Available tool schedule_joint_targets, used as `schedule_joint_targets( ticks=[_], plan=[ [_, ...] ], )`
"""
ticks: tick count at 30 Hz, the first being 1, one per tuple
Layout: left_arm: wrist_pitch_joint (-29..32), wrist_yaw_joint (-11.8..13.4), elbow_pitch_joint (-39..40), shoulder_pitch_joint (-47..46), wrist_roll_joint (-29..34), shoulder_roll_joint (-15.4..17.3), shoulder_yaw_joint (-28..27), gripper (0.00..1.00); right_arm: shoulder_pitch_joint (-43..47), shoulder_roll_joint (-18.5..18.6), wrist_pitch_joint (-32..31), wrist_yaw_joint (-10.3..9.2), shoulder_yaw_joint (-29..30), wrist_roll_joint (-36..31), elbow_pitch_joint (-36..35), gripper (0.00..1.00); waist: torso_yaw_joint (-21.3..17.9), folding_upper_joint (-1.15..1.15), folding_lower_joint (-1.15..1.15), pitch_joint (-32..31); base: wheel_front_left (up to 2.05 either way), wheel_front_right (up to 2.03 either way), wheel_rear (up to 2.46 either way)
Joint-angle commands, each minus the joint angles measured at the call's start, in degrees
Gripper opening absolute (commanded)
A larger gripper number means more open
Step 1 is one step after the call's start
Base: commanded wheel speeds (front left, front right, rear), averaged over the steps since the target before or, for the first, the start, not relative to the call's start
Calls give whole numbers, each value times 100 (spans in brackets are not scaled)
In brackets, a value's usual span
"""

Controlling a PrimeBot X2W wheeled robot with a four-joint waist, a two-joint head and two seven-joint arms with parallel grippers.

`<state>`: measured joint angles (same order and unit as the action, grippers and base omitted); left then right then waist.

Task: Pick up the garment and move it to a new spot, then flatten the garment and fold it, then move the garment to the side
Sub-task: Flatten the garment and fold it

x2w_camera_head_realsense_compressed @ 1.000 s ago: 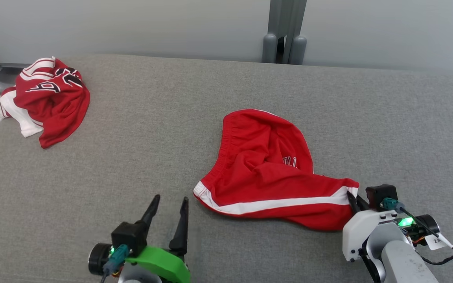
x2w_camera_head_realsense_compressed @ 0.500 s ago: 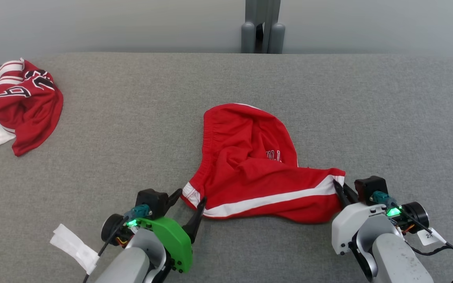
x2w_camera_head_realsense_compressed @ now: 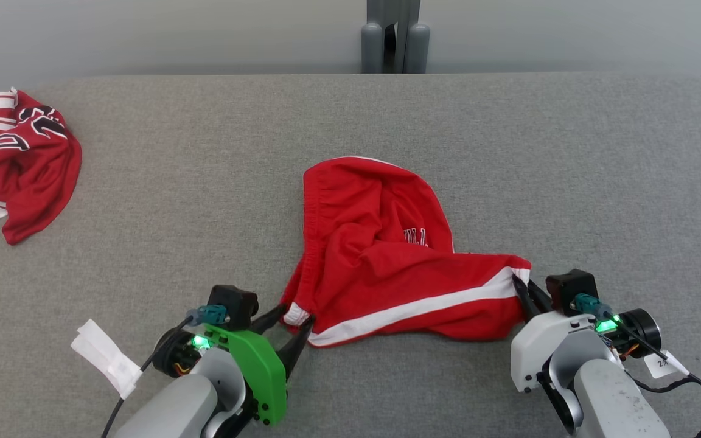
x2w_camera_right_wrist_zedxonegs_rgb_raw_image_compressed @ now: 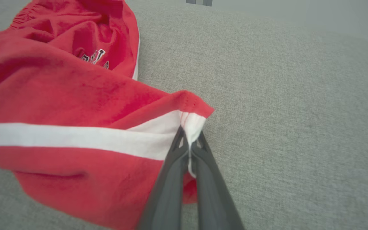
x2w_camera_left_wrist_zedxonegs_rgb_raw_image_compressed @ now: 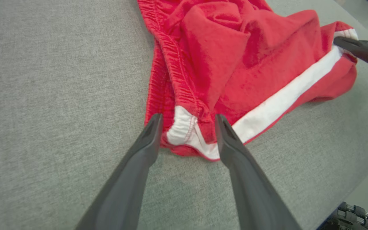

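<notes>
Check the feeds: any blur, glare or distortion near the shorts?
Head view: even soft light, no glare, shorts sharp. Left wrist view: wide-angle stretch, left end effector looms. Right wrist view: right end effector soft near the lens, far grey surface hazy.

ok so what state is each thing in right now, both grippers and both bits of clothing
red shorts, crumpled on the grey surface, not flattened or folded
left gripper, open, fingers either side of the white waistband corner of the red shorts
right gripper, shut on the white-striped corner of the red shorts
red jersey, bunched in a heap at the far left, apart from both grippers
</notes>
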<state>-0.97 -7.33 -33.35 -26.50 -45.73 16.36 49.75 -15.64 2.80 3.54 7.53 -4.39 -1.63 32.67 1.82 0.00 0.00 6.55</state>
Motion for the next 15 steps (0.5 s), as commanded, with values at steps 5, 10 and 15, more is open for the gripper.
schedule_joint_targets(
  ticks=[5,10,15],
  plan=[
    [117,-17,99,-147,-369,266,513,49,31,17,56,-8,1,-1,-14,0,-14,0,0,-41,0,0,0],
    [-56,-18,-54,-238,-581,240,835,64,28,17,59,-8,-32,27,6,0,-45,0,0,-52,0,0,0],
    [-229,-18,-312,-333,-763,143,1022,33,1,17,73,-8,-82,45,8,0,-114,0,0,-54,0,0,0]
  ],
)
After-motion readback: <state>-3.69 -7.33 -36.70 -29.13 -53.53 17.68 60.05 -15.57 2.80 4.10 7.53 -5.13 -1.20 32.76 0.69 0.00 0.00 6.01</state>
